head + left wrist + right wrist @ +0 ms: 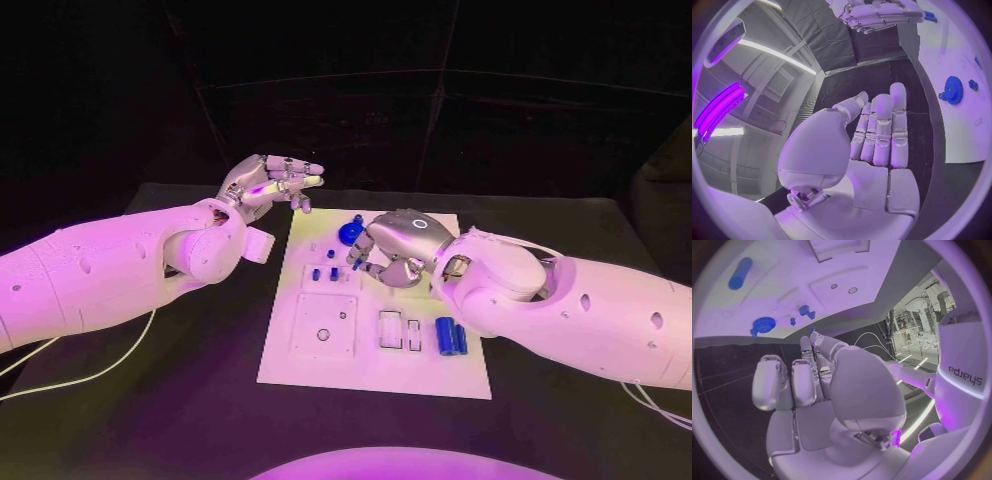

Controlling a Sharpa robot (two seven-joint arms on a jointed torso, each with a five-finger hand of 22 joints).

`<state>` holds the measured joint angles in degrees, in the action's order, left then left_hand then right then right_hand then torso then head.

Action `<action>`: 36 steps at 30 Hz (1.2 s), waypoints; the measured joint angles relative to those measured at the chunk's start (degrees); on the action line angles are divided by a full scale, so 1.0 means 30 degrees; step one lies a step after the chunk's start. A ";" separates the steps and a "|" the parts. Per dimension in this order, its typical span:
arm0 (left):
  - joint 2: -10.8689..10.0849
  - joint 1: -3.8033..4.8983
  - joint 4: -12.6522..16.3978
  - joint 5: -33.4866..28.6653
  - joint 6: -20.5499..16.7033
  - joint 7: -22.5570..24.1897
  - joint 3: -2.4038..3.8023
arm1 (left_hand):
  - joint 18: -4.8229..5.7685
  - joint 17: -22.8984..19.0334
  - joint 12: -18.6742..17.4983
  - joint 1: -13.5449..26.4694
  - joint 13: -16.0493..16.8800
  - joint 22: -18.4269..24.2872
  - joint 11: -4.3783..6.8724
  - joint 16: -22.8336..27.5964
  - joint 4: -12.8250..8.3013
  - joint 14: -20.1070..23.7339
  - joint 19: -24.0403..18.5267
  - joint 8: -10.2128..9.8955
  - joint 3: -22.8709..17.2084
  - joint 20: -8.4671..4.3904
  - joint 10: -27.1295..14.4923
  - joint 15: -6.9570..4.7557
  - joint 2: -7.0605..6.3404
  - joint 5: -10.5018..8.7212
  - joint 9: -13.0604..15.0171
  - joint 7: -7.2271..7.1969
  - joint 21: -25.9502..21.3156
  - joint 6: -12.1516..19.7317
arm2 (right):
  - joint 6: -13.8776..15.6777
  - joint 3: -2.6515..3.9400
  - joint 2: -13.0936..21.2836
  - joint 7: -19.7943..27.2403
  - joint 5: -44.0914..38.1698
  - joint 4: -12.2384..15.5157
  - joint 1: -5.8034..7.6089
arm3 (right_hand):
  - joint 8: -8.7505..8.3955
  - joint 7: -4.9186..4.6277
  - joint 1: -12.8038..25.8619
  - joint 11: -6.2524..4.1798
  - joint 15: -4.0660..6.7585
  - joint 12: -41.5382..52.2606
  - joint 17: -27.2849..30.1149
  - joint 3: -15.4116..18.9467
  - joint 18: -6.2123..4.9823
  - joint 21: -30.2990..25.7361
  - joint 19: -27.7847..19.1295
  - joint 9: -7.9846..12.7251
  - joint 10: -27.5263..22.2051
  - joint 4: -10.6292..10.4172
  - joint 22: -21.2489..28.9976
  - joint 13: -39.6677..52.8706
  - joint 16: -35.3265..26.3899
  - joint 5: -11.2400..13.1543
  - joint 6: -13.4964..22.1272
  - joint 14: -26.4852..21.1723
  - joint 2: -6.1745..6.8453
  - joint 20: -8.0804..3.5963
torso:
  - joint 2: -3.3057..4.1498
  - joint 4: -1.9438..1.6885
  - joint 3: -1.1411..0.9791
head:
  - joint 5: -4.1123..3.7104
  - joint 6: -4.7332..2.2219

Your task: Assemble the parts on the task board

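The white task board (375, 360) lies in the middle of the black table. A blue gear (349, 232) stands near its far edge, also seen in the left wrist view (953, 90) and the right wrist view (762, 325). Two small blue pegs (325, 272) stand at the left-middle, and two blue cylinders (451, 336) lie at the right. My right hand (397, 245) hovers over the board beside the gear, thumb and a finger pinching a small blue part (811, 331). My left hand (271, 182) is raised off the board's far-left corner, its fingers (879, 130) straight and holding nothing.
A square recess with a hole (325, 325) and two narrow slots (398, 330) mark the board's near half. White cables (87, 375) trail on the table at the left and by the right arm (656, 405). Bare black table (188, 420) surrounds the board.
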<state>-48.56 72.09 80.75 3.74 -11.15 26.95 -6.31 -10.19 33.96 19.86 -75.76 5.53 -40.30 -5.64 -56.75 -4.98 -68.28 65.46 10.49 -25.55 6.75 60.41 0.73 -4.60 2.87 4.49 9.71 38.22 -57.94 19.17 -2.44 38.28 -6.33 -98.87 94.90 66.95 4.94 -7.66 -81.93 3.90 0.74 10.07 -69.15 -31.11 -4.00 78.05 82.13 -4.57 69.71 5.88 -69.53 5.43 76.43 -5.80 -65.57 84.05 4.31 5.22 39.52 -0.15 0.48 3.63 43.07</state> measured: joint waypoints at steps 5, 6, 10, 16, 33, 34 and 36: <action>0.0094 0.0011 -0.0011 -0.0002 0.0011 -0.0003 0.0001 | 0.0000 0.0000 0.0000 0.0000 -0.0001 -0.0001 0.0000 0.0000 0.0000 0.0000 0.0000 0.0000 0.0000 0.0000 0.0000 0.0000 0.0000 0.0000 0.0000 0.0000 0.0000 0.0000 | -0.0486 -0.0510 -0.0650 0.0088 -0.0072 -0.0374 -0.0239 | -0.0005 0.0003 0.0072 -0.0004 0.0000 -0.0074 0.0001 0.0000 0.0002 0.0000 -0.0001 0.0008 0.0004 0.0000 0.0029 0.0001 -0.0001 0.0000 0.0003 0.0000 0.0071 0.0000 | 0.0002 0.0000 -0.0002 | 0.0223 0.0152; 0.0115 0.0012 -0.0015 -0.0002 0.0014 -0.0004 0.0001 | 0.0000 0.0001 0.0000 0.0000 -0.0001 -0.0001 0.0000 0.0000 0.0000 0.0000 0.0000 0.0000 0.0000 0.0000 0.0000 0.0000 0.0000 0.0000 0.0000 0.0000 0.0000 0.0000 | -0.0602 -0.0579 -0.0778 0.0104 -0.0103 -0.0463 -0.0327 | -0.0006 0.0002 0.0071 -0.0003 0.0000 -0.0074 0.0001 0.0000 0.0001 0.0000 -0.0001 0.0009 0.0004 0.0000 0.0029 0.0000 0.0000 0.0000 0.0002 0.0000 0.0071 0.0000 | 0.0002 0.0002 -0.0002 | 0.0264 0.0185; 0.0171 0.0018 -0.0019 -0.0003 0.0029 -0.0007 0.0001 | 0.0000 -0.0029 0.0000 0.0000 -0.0002 0.0022 0.0000 0.0000 -0.0054 0.0067 0.0000 0.0000 0.0054 0.0000 0.0000 0.0068 0.0000 0.0000 0.0000 0.0000 0.0001 0.0001 | -0.0956 -0.0708 -0.1099 0.0151 -0.0219 -0.0682 -0.0590 | -0.0021 0.0004 0.0072 -0.0005 -0.0001 -0.0074 0.0016 0.0000 0.0000 0.0000 -0.0001 0.0012 0.0005 0.0001 0.0029 0.0000 -0.0001 0.0000 0.0004 0.0000 0.0071 0.0000 | 0.0002 0.0002 -0.0011 | 0.0454 0.0313; 0.0223 0.0022 -0.0048 -0.0004 0.0045 -0.0012 0.0001 | 0.0001 -0.0029 0.0000 0.0000 -0.0003 0.0021 0.0000 0.0000 -0.0054 0.0067 0.0000 0.0000 0.0055 0.0000 0.0000 0.0067 0.0000 0.0000 0.0000 0.0000 0.0001 0.0000 | -0.1367 -0.0761 -0.1457 0.0193 -0.0364 -0.0860 -0.0779 | -0.0027 -0.0010 0.0071 -0.0004 -0.0001 -0.0074 0.0019 0.0000 0.0002 0.0000 -0.0001 0.0014 0.0005 0.0001 0.0047 0.0000 -0.0001 0.0000 -0.0010 0.0000 0.0071 0.0000 | 0.0007 0.0009 -0.0020 | 0.0606 0.0445; 0.0267 0.0026 -0.0091 -0.0008 0.0120 -0.0032 0.0001 | 0.0001 -0.0027 0.0000 0.0000 -0.0003 0.0018 0.0000 0.0000 -0.0054 0.0067 0.0000 -0.0001 0.0054 0.0000 0.0000 0.0067 0.0000 0.0000 -0.0001 0.0000 0.0001 0.0000 | -0.2363 -0.0786 -0.1833 0.0278 -0.0716 -0.1168 -0.1070 | -0.0059 -0.0032 0.0072 -0.0001 -0.0001 -0.0075 0.0019 0.0001 0.0000 0.0000 -0.0001 0.0033 0.0002 0.0001 0.0061 0.0000 -0.0002 0.0001 -0.0031 -0.0001 0.0071 0.0001 | 0.0002 0.0035 -0.0015 | 0.0778 0.0707; 0.0267 0.0026 -0.0092 -0.0008 0.0123 -0.0033 0.0001 | 0.0001 -0.0027 0.0000 0.0000 -0.0004 0.0018 0.0000 0.0000 -0.0054 0.0067 0.0000 -0.0001 0.0054 0.0000 0.0000 0.0067 0.0000 0.0000 -0.0001 0.0000 0.0001 0.0000 | -0.2416 -0.0787 -0.1842 0.0278 -0.0747 -0.1188 -0.1076 | -0.0059 -0.0032 0.0071 -0.0001 -0.0001 -0.0075 0.0019 0.0002 0.0001 0.0000 -0.0001 0.0033 0.0002 0.0001 0.0068 0.0000 -0.0002 0.0001 -0.0031 0.0000 0.0071 0.0001 | 0.0002 0.0035 -0.0015 | 0.0780 0.0709; 0.0267 0.0026 -0.0092 -0.0008 0.0130 -0.0036 0.0001 | 0.0001 -0.0026 0.0000 0.0000 -0.0004 0.0017 0.0000 0.0000 -0.0054 0.0066 0.0000 -0.0001 0.0054 0.0000 0.0001 0.0068 0.0000 0.0000 -0.0001 0.0000 0.0001 0.0000 | -0.2517 -0.0787 -0.1851 0.0274 -0.0810 -0.1219 -0.1084 | -0.0060 -0.0032 0.0071 -0.0001 -0.0001 -0.0075 0.0018 0.0002 0.0002 0.0000 -0.0002 0.0033 0.0002 0.0000 0.0068 0.0000 -0.0002 0.0001 -0.0031 0.0000 0.0071 0.0000 | -0.0002 0.0035 -0.0015 | 0.0782 0.0727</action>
<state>-47.76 72.17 80.47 3.71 -10.76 26.84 -6.30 -10.19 33.88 19.86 -75.76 5.52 -40.25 -5.64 -56.75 -5.14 -68.08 65.46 10.49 -25.39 6.76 60.41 0.94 -4.60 2.87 4.49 9.71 38.22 -57.94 11.62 -4.81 32.73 -5.51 -101.30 91.25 63.70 4.76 -7.75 -81.72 3.90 0.74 9.85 -69.09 -31.10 -4.00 78.05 82.13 -4.47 69.71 5.88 -69.33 5.43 76.42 -5.80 -65.66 84.05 4.52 5.22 39.51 -0.04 0.44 5.98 45.25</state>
